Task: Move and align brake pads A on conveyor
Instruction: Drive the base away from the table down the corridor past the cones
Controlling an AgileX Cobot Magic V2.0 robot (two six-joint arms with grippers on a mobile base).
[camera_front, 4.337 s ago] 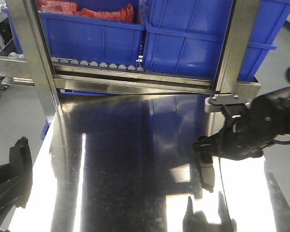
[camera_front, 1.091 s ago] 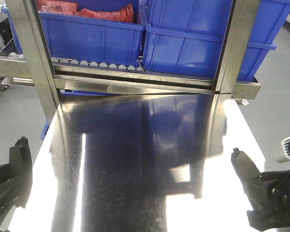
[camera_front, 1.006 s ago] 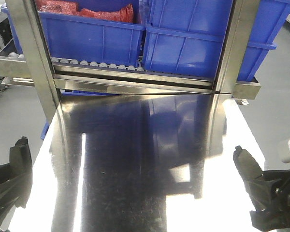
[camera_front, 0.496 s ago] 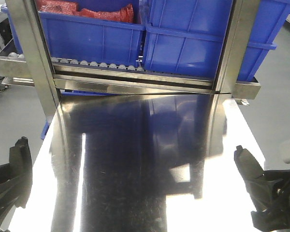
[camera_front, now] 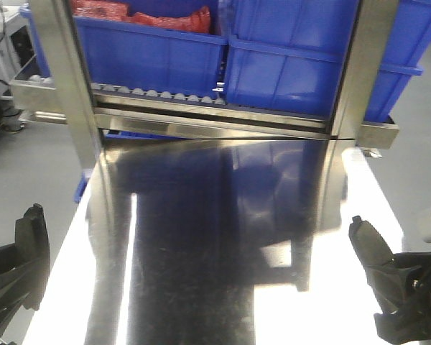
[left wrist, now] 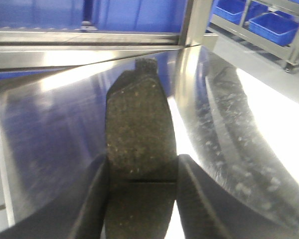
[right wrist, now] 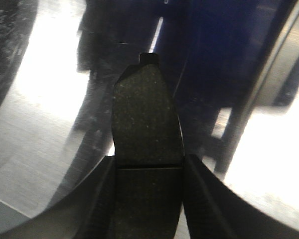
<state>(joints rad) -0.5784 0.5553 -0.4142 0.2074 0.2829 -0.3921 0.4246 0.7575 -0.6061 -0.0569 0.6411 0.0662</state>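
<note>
Since the preceding frames the blue plastic bins [camera_front: 158,54] have shifted toward 3 o'clock: the base is turning (judged: transit toward the conveyor, not in view). The left gripper [left wrist: 142,159] pinches one grey-brown curved brake pad [left wrist: 139,109] and the right gripper [right wrist: 149,158] a second brake pad [right wrist: 145,109], both above the shiny steel table [camera_front: 201,237]. Long axes run 6-to-12 o'clock, with the tabbed ends at 12.

Front overview; wrist close-ups above shared table [camera_front: 201,251]

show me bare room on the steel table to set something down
The steel table is bare through its middle up to the rack. Crowded at both sides, where left gripper and right gripper each clamp a brake pad.
</note>
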